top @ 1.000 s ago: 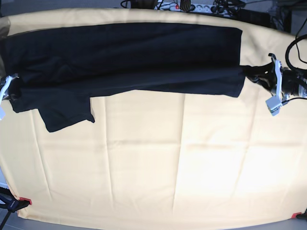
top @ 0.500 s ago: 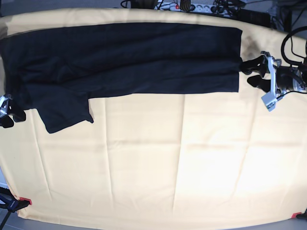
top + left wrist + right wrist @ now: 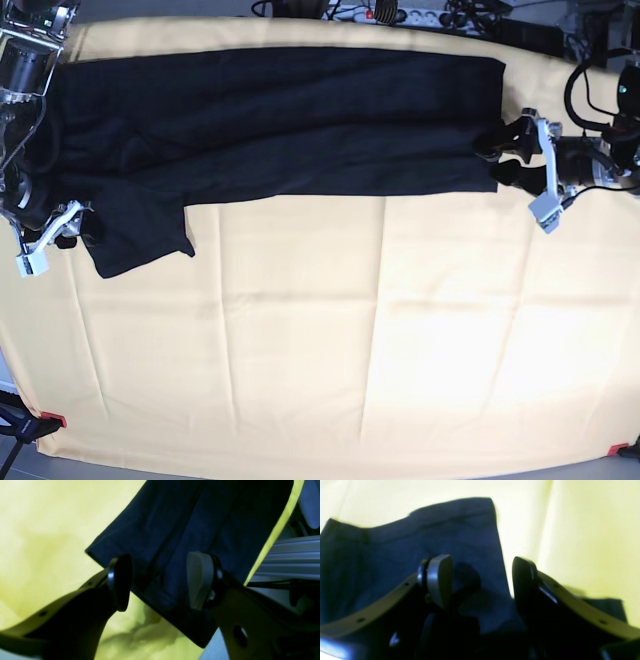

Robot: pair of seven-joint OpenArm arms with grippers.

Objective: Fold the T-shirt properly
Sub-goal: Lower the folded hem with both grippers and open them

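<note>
The T-shirt [image 3: 270,120] lies as a long black band across the far half of the pale yellow cloth [image 3: 350,340], apparently folded once lengthwise, with one sleeve [image 3: 140,235] protruding toward the near side at the left end. Judged from this layout, the first fold is done; the sleeve remains to be tucked in and the crosswise folds remain to be made.

The left gripper [image 3: 497,158], at the right end of the band, has its jaws apart; in the left wrist view [image 3: 160,580] the hem edge lies between the pads without being pinched.

The right gripper [image 3: 75,228], at the left end beside the sleeve, also has its jaws spread; in the right wrist view [image 3: 480,582] the sleeve fabric lies beneath and between them, ungripped.
</note>
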